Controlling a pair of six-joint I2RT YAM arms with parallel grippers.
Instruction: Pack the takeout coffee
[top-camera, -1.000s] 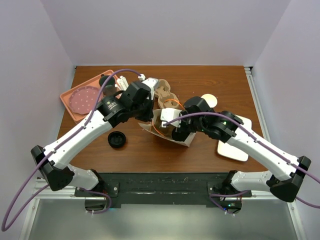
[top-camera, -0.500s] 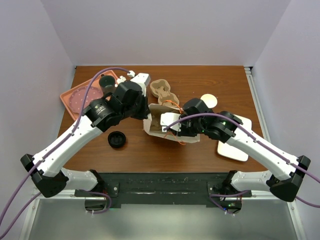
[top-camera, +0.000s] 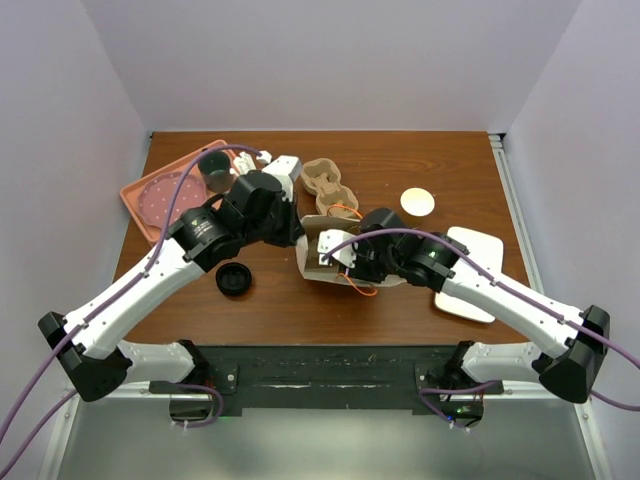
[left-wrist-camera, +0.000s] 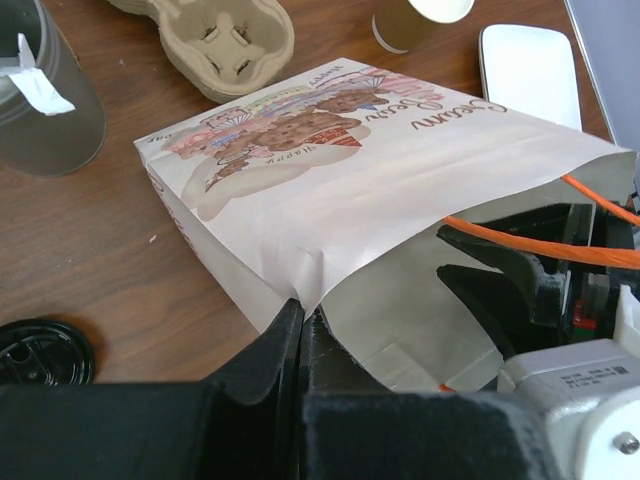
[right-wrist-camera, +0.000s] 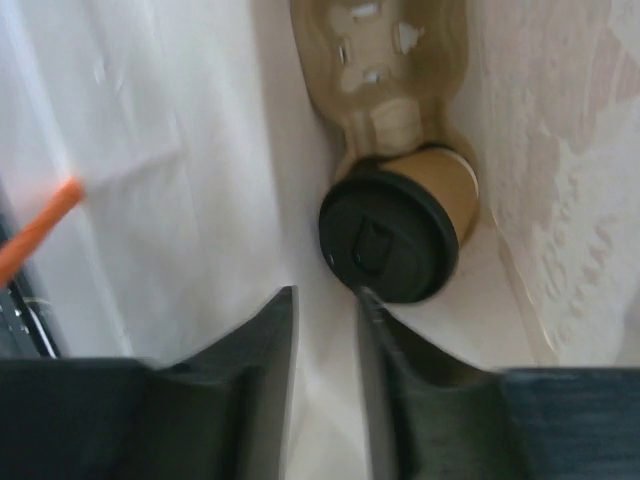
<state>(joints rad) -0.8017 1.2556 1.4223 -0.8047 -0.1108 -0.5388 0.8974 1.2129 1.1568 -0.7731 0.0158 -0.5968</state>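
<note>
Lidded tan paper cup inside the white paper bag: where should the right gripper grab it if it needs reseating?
Across the rim of the round black lid on the tan paper cup, straight in through the open white paper bag. The lid faces the right gripper, and bag walls likely block sideways approaches.

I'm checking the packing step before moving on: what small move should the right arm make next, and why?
Probably draw the right gripper straight back out of the paper bag. Its jaws stand open with nothing between them, and the takeout coffee, black lid on, already lies deep inside by a cardboard carrier. The left gripper pinches the bag's mouth edge, which should steady it.
</note>
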